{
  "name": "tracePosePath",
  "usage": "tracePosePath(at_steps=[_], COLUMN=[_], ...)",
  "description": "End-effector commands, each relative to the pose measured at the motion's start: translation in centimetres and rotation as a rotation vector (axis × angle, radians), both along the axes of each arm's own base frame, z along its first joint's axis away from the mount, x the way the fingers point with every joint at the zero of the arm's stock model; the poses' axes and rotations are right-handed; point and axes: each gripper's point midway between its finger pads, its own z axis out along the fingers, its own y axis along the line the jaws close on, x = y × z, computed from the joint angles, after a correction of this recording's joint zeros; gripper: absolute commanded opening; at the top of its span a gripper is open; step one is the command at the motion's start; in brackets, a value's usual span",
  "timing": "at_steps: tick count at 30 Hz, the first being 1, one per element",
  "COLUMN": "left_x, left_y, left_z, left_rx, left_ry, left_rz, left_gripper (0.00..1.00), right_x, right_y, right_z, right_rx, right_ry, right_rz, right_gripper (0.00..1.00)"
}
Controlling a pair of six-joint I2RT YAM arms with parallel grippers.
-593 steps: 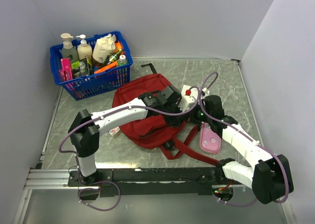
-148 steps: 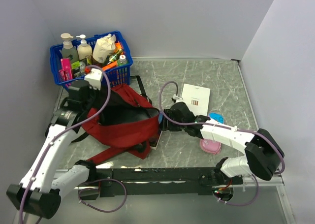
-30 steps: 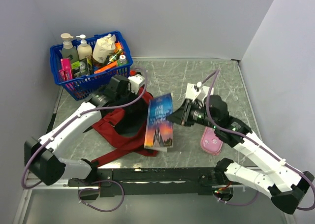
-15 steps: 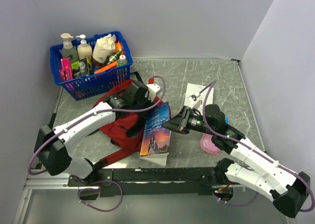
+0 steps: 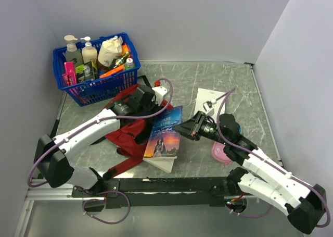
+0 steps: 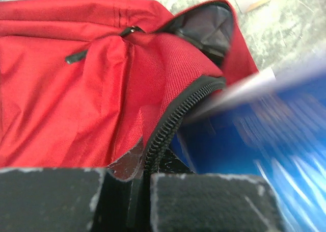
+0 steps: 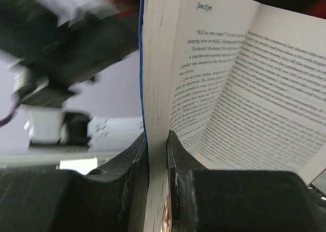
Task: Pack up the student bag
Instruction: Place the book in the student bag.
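Clamps the book (image 5: 163,136) in the right gripper (image 7: 157,160), jaws tight on a wad of pages and the cover at its right edge. Pinches the zippered rim of the student bag (image 5: 125,135) in the left gripper (image 6: 130,177), closed on the fabric and holding the mouth up off the counter (image 5: 182,80). Places the bag directly left of the book and the right gripper, slumped under the left arm, so nearer that arm than the right. Sets the book's long axis from far right to near left, roughly along the raised rim, so needs a sideways push leftward, long edge first, under that lip. Hides most of the opening from above beneath the left arm and the book itself. Shows only a blurred blue cover just beside the zipper in the left wrist view; probably not inside yet.
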Motion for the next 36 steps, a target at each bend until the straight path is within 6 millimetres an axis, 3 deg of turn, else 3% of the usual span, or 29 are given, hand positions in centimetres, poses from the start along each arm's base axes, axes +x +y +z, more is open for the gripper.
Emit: tracePosePath(at_steps=[1,6,13,16,18,19,20,22,27,31,32,36], left_x=[-1.3,-3.0,-6.7,-7.8,-7.9,-8.1,-8.0,-8.2,-8.1,-6.7,-6.3,-4.3], left_y=[-0.6,-0.2,-0.3,-0.1,0.5,0.9,1.1,1.6,1.5,1.1,0.9,0.5], left_z=[5.2,8.4,9.5,8.2,7.2,5.7,5.2,3.6,3.0,4.6,4.9,7.8], left_rx=[-0.099,-0.099,-0.137,-0.136,-0.114,-0.087,-0.08,-0.053,-0.061,-0.09,-0.095,-0.152], left_ry=[-0.073,-0.112,0.009,0.058,0.067,0.088,0.087,0.11,0.122,0.087,0.082,0.035], left_rz=[-0.071,-0.186,-0.299,-0.314,-0.297,-0.291,-0.282,-0.268,-0.244,-0.181,-0.167,-0.118], left_gripper=[0.01,0.01,0.01,0.01,0.01,0.01,0.01,0.01,0.01,0.01,0.01,0.01], right_x=[3.5,5.9,8.6,10.1,10.9,11.4,11.4,11.8,12.8,12.5,11.0,8.4], right_y=[-1.0,-1.0,-1.0,-0.5,0.2,0.6,0.6,0.4,-1.1,2.7,4.8,9.6], right_z=[3.8,1.5,-0.9,-0.5,1.1,1.2,3.0,3.9,3.1,1.7,1.1,-4.9], right_rx=[0.211,0.171,0.099,0.143,0.222,0.241,0.306,0.338,0.276,0.184,0.165,0.001], right_ry=[-0.099,-0.066,-0.073,-0.102,-0.136,-0.135,-0.168,-0.195,-0.228,-0.234,-0.228,-0.159], right_rz=[-0.148,-0.215,-0.301,-0.333,-0.331,-0.334,-0.334,-0.365,-0.509,-0.415,-0.34,-0.134], right_gripper=[0.0,0.0,0.0,0.0,0.0,0.0,0.0,0.0,0.0,0.0,0.0,0.0])
